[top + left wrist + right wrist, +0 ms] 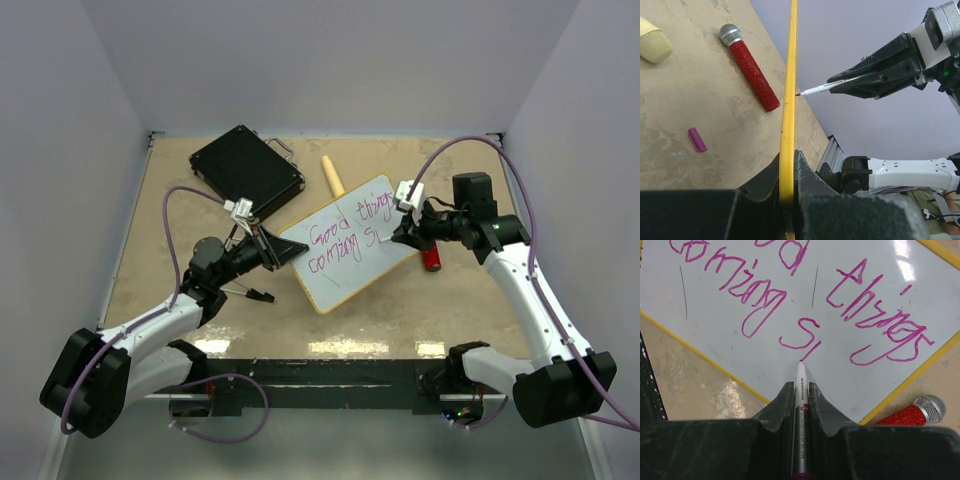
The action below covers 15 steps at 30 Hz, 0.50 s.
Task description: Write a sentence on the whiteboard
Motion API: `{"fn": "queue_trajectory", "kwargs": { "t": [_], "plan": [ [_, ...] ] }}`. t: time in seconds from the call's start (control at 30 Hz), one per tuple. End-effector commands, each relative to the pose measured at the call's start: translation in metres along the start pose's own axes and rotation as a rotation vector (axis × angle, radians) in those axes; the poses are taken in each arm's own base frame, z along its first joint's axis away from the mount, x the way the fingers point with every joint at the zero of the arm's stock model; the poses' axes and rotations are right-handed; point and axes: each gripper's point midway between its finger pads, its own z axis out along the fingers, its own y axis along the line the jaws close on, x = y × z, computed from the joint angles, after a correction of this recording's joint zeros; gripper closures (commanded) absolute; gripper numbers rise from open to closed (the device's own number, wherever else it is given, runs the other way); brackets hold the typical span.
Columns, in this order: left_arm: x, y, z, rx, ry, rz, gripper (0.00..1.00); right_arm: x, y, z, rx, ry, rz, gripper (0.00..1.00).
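Observation:
The whiteboard [352, 262], white with a thin yellow frame, is held up tilted above mid-table. My left gripper [272, 247] is shut on its left edge; in the left wrist view the yellow frame [788, 105] runs edge-on between the jaws. The sentence [345, 232] in magenta reads "Good things" over "coming s"; it also shows in the right wrist view [790, 305]. My right gripper [402, 233] is shut on a white marker [800, 405]. The marker's tip [800, 361] touches the board at the end of the last stroke.
A black case [247, 168] lies at the back left. A red glitter microphone [431, 260] lies by the board's right edge and a cream one [333, 176] behind the board. A magenta marker cap [697, 139] lies on the table.

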Motion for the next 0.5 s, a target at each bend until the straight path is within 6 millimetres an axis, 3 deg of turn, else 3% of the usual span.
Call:
{"fn": "queue_trajectory", "kwargs": {
  "t": [0.0, 0.23, 0.47],
  "plan": [
    [-0.033, -0.050, 0.001, 0.181, -0.101, 0.099, 1.00, -0.004, -0.004, -0.002, 0.009, -0.003, -0.027, 1.00],
    [-0.032, -0.052, -0.001, 0.185, -0.096, 0.102, 1.00, -0.036, -0.028, -0.003, 0.076, -0.079, -0.029, 1.00],
    [-0.031, -0.052, -0.001, 0.188, -0.093, 0.106, 1.00, -0.036, -0.038, -0.002, 0.125, -0.079, -0.006, 1.00]
  ]
}}
